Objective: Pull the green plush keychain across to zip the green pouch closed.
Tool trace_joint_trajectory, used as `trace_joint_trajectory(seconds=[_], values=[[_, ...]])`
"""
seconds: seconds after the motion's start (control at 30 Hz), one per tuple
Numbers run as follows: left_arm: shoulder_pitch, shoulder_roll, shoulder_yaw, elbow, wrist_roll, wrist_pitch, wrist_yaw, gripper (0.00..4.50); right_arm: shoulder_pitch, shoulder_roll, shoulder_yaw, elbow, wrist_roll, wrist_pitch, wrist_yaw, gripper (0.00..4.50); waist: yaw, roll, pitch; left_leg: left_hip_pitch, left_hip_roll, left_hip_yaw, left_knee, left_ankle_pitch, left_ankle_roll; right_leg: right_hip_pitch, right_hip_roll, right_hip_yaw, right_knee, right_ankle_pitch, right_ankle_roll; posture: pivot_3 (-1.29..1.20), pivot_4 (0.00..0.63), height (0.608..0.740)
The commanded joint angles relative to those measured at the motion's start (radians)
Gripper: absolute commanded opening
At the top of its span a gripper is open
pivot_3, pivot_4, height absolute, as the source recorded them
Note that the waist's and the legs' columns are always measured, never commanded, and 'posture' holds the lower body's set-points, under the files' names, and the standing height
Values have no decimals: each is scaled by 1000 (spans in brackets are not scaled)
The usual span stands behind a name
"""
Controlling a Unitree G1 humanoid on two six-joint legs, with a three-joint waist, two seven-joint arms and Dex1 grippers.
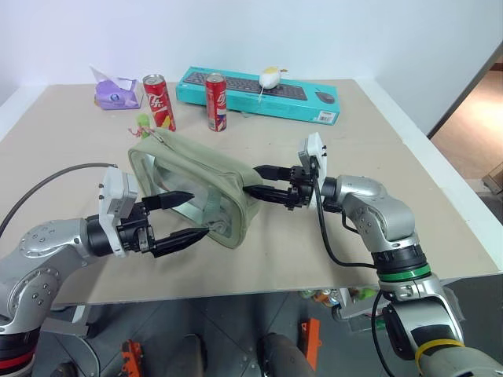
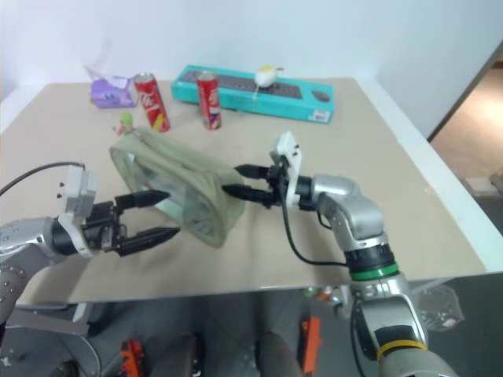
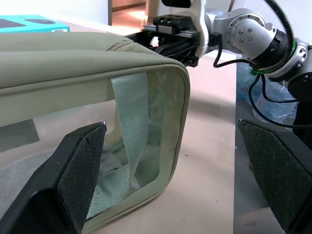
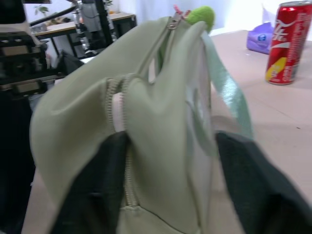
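Note:
The green pouch (image 1: 196,181) lies on its side across the middle of the table, clear window facing me and zipper along the top. At its far end, by the cans, the green plush keychain (image 1: 143,122) hangs on the zipper pull, also seen as keychain (image 4: 200,14). My right gripper (image 1: 251,179) points left, open at the pouch's right end, with fabric between both fingers (image 4: 253,190). My left gripper (image 1: 198,212) is open. Its fingers (image 3: 78,180) straddle the pouch's near window corner without squeezing it.
Two red soda cans (image 1: 159,100) (image 1: 216,100) stand just behind the pouch. A teal keyboard box (image 1: 259,94) with a white-and-yellow plush toy (image 1: 269,77) on it lies at the back. A purple packet (image 1: 116,93) sits at the back left. The table's edge (image 1: 440,165) runs along the right.

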Motion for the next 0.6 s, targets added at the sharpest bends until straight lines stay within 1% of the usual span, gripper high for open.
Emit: trace_joint_trajectory(seconds=[0.03, 0.13, 0.17, 0.37, 0.47, 0.6], values=[[-7, -8, 12, -15, 6, -25, 9, 4500, -8, -3, -4, -14, 2, -2, 25, 1248, 0, 0, 0, 0, 0, 0, 0, 0, 0, 0, 0, 0, 0, 0, 0, 0, 150, 740], [-9, -18, 7, -15, 12, -26, 19, 4500, 2, -12, -6, -29, 2, 4, 41, 219, 0, 0, 0, 0, 0, 0, 0, 0, 0, 0, 0, 0, 0, 0, 0, 0, 150, 740], [-11, -21, 5, -14, 15, -26, 21, 4500, 4, -17, -8, -34, 5, 10, 47, 21, 0, 0, 0, 0, 0, 0, 0, 0, 0, 0, 0, 0, 0, 0, 0, 0, 150, 740], [-27, -30, 1, 0, 26, -23, 17, 4500, -6, -44, -22, -48, 3, 8, 69, 21, 0, 0, 0, 0, 0, 0, 0, 0, 0, 0, 0, 0, 0, 0, 0, 0, 150, 740], [-40, -33, 0, 11, 31, -21, 14, 4500, -42, -78, -34, -24, -8, -19, 101, 21, 1, 0, 0, 0, 0, 0, 0, 0, 0, 0, 0, 0, 0, 0, 0, 0, 150, 740], [-49, -36, -8, 15, 37, -21, 11, 4500, -127, -135, -36, 106, -63, -113, 175, 21, 1, 0, 0, 0, 0, 0, 0, 0, 0, 0, 0, 0, 0, 0, 0, 0, 150, 740]])
